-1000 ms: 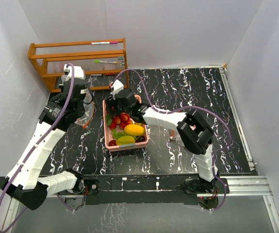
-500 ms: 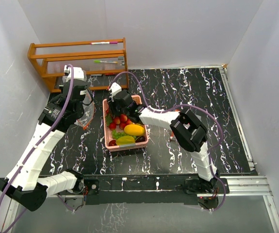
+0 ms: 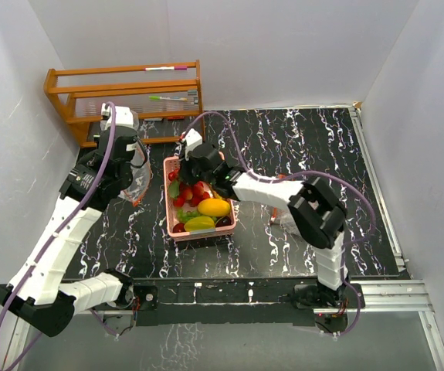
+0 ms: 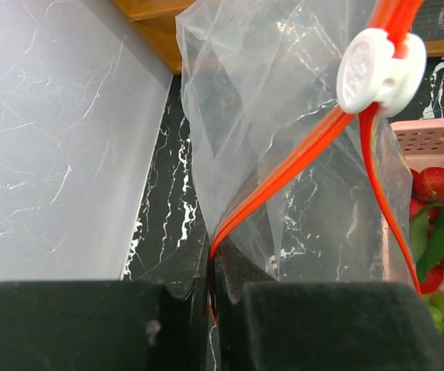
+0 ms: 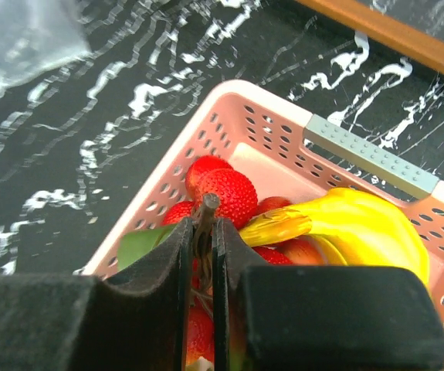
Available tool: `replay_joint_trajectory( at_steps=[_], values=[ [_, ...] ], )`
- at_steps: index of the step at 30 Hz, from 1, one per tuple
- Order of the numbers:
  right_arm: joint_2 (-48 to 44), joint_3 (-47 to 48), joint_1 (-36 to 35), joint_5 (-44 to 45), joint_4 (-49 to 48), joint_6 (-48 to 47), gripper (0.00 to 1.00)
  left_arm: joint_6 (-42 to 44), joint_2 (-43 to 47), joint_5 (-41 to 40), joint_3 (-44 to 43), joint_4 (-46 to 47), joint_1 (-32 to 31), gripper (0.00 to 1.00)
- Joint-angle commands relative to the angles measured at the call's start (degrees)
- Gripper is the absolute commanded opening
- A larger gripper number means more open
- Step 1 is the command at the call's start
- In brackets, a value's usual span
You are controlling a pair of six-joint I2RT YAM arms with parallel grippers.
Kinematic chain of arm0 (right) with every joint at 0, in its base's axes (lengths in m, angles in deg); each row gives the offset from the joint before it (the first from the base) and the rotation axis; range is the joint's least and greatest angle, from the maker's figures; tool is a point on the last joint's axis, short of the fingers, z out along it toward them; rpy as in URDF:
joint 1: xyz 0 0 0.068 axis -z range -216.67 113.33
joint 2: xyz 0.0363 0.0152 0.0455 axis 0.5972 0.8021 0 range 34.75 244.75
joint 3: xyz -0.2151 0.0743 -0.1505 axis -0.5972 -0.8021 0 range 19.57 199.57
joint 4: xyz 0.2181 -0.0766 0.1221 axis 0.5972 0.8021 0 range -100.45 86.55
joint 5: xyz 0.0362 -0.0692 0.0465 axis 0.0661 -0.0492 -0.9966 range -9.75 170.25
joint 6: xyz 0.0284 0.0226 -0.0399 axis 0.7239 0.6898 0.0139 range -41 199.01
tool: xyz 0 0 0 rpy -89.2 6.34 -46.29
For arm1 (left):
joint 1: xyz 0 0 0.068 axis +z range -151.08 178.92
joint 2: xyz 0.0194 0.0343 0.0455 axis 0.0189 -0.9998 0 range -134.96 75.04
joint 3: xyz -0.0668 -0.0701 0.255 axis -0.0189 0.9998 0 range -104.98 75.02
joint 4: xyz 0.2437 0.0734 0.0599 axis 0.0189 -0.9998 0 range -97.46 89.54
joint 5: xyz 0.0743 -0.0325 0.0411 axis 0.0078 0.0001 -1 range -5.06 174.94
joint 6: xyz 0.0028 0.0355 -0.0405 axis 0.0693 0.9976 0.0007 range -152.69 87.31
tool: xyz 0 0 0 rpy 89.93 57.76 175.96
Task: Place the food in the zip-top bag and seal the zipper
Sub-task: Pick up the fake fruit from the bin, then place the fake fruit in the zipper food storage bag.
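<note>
The left arm (image 3: 59, 232) folds at a low elbow near the left front corner of the worktop (image 3: 299, 154). From there its long white forearm slants up and away to a black wrist. The left tool (image 4: 210, 272) has both black fingers pressed together, clamping the orange zipper strip (image 4: 283, 166) of the zip-top bag (image 4: 268, 116). The right arm (image 3: 314, 220) rises from its base, bends at a high black elbow and stretches leftward over the worktop with the wrist tipped down. The right tool (image 5: 205, 224) has its 2 fingers almost touching, pinching a thin brown stalk (image 5: 208, 205) between them.
</note>
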Motion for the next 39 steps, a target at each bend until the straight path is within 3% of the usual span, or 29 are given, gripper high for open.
replay_joint_trajectory(
  at_steps=[1, 13, 24, 39],
  values=[
    [-11.9, -2.3, -0.2, -3.7, -6.0, 2.5, 0.08, -0.1, 0.6, -0.3, -3.3, -1.3, 0.2, 0.0],
    [-30.4, -8.0, -0.2, -4.7, 0.7, 0.1, 0.08, -1.3, -4.9, 7.4, -8.2, -1.2, 0.2, 0.0],
    [-45.6, -10.8, -0.1, -4.6, 4.5, 0.0, 0.08, -5.7, -8.1, 27.3, -10.2, 3.2, 0.2, 0.0],
    [-50.4, -12.2, -0.1, -18.3, -3.4, 5.9, 0.08, -10.5, -12.0, 40.7, -6.3, 9.7, 0.2, 0.0]
  ],
)
